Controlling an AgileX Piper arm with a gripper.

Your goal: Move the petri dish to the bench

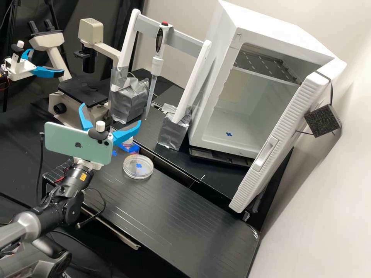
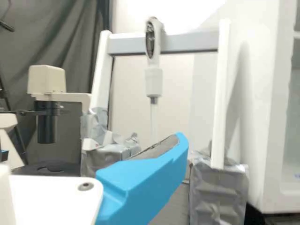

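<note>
Hanging open, the gripper (image 1: pixel 111 113) partly hides the microscope (image 1: pixel 85 90).

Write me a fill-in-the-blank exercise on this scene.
The round clear petri dish lies on a bench coloured ____.
The white gripper has fingers coloured ____.
The upright white pipette has a top button coloured ____.
The boxy white cabinet has its white door ____, not shut.

Missing words: black; blue; red; open

Clear, round, shallow petri dish (image 1: pixel 138 166) on the black bench (image 1: pixel 174 216).
Lies flat near the far edge; blue mark within outline.
</note>
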